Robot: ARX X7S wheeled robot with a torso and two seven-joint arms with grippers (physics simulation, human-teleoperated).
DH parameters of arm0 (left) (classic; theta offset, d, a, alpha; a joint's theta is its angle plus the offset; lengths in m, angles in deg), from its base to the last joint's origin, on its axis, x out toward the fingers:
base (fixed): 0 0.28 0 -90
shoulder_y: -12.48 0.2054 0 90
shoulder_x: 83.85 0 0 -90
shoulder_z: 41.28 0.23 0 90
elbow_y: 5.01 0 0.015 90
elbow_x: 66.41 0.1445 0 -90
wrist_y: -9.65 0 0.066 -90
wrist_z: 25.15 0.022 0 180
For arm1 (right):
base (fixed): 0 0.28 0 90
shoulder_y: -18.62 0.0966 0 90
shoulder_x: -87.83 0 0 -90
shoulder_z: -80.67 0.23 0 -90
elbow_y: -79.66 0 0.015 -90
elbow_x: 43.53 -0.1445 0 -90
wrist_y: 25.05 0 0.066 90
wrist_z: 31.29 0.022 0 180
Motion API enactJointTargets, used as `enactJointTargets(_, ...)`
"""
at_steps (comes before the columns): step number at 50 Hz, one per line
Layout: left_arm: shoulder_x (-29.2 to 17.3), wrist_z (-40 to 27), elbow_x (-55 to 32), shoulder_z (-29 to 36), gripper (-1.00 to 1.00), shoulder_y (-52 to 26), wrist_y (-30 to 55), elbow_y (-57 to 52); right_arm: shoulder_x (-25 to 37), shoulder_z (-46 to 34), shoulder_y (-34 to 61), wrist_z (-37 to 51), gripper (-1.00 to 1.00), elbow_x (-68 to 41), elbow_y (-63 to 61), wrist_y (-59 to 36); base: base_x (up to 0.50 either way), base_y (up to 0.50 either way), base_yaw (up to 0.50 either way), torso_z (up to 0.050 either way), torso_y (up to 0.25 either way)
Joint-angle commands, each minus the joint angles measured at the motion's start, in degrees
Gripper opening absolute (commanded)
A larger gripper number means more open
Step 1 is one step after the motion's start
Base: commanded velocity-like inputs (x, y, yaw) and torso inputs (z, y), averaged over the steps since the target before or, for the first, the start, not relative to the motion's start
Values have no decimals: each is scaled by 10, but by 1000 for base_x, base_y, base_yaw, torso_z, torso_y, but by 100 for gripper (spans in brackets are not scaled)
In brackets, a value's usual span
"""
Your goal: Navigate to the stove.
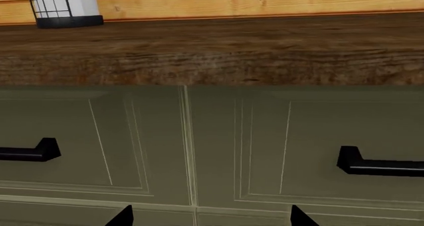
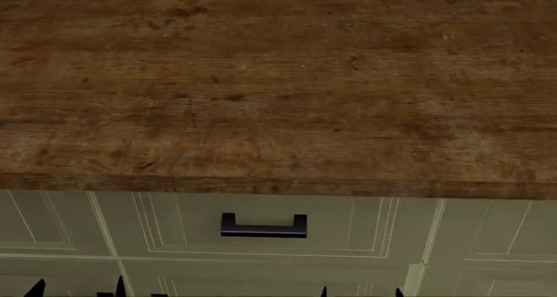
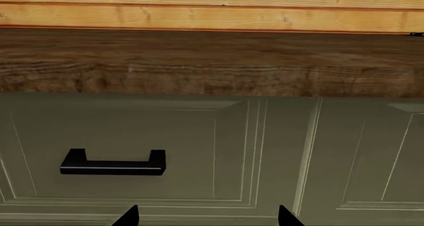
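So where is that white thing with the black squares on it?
The white cylinder shows only in the left wrist view, standing at the back of the brown wood counter against the pale wood wall, above the green drawers.

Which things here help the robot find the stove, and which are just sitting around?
For the job:
- nothing; no stove shows in any view

Just there:
- brown wood counter
- white cylinder with black grid
- black drawer handle
- grey-green drawer fronts

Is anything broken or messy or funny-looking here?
No, nothing stands out. The wooden counter shows no spills, the drawer fronts sit shut and straight, and the white cylinder stands upright at the back wall. The stove isn't in view.
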Motion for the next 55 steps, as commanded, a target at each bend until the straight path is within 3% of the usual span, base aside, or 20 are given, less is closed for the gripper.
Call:
enactJointTargets(1,5,19,8,-4,100,8,-25,-1,-9,12,-1,-12,100,4,-2,-6,-4,-500,0,0,0)
enactJointTargets(55,-7,4,-4,12,100,8,-29,-3,4,-4,2,1,100,-9,-3,-4,-9,-500,0,0,0)
